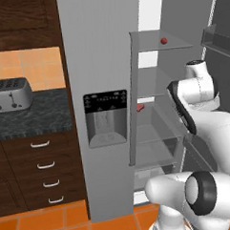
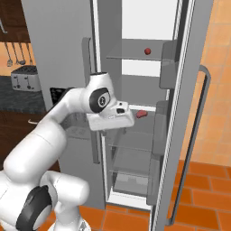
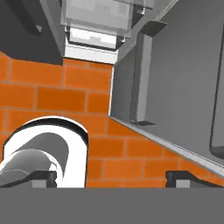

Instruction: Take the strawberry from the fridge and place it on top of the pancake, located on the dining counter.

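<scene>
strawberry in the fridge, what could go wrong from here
1. The strawberry sits on an upper shelf, above the open gripper, which points down at the floor; the reach up could clip a shelf edge.
2. A second red item lies on a lower shelf, nearer the hand, and may be grabbed instead.

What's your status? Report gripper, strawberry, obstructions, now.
Gripper open, holding nothing, pointing down at the floor. Strawberry on upper shelf of the fridge, door open. A second red item on a lower shelf.

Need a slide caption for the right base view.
Open tool poised before open fridge; strawberry on upper shelf.
</scene>
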Available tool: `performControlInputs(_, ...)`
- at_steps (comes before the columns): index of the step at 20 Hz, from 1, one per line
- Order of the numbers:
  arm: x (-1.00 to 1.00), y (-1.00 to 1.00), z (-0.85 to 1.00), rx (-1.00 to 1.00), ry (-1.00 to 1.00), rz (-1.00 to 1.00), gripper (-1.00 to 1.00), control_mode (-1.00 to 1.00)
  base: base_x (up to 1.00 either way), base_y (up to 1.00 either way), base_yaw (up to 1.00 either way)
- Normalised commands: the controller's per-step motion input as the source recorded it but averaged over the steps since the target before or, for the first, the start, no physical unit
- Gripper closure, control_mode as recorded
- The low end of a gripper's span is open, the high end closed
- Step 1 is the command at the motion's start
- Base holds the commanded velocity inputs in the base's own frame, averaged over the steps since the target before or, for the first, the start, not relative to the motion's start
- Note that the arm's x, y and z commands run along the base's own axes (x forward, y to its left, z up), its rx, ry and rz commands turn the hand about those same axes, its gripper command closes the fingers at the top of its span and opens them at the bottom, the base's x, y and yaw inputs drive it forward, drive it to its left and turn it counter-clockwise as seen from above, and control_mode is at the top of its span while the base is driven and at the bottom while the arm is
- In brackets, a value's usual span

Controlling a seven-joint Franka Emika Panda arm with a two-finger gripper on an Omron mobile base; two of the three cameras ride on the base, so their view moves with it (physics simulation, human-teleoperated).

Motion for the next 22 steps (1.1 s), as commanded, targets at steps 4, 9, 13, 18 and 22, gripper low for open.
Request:
performControlInputs(4,-0.55,0.82,-0.10,0.19,-0.40,-0.49,-1.00,-1.00,0.00,0.00,0.00)
performControlInputs(9,-0.64,0.70,0.23,0.03,-0.38,-0.09,-1.00,-1.00,0.00,0.00,0.00)
performControlInputs(13,-0.54,0.77,0.19,0.02,-0.26,0.00,-1.00,-1.00,0.00,0.00,0.00)
performControlInputs(18,-0.33,0.74,0.06,-0.01,-0.02,0.20,-1.00,-1.00,0.00,0.00,0.00)
performControlInputs(22,-0.27,0.48,0.01,-0.17,0.01,0.20,-1.00,-1.00,0.00,0.00,0.00)
